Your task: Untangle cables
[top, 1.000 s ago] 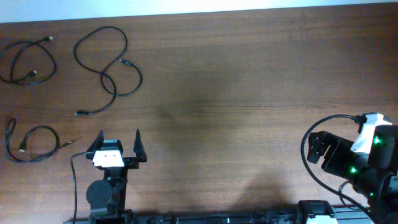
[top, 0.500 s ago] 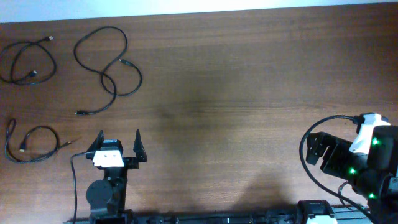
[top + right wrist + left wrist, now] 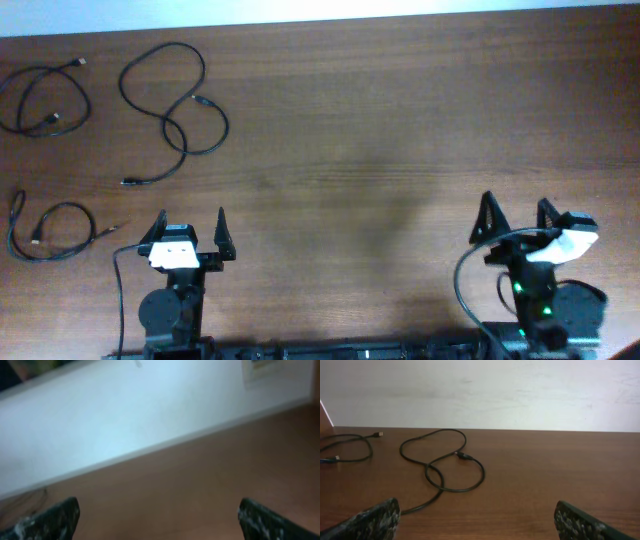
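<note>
Three thin black cables lie apart on the left of the brown table. One cable [image 3: 40, 100] is a loop at the far left back. A second cable [image 3: 170, 110] makes a figure-eight beside it and also shows in the left wrist view [image 3: 442, 467]. A third cable [image 3: 50, 232] is coiled at the left front. My left gripper [image 3: 190, 232] is open and empty at the front left, to the right of the third cable. My right gripper [image 3: 515, 222] is open and empty at the front right, far from the cables.
The table's far edge meets a white wall [image 3: 480, 390]. Thick black wires run along the right arm [image 3: 465, 280] at the front edge. The wooden tabletop [image 3: 350, 130] stretches between the two arms.
My right arm has swung from a sideways, turned pose at the right edge to a straight pose with its open fingers pointing at the back. The left arm and the cables have not moved.
</note>
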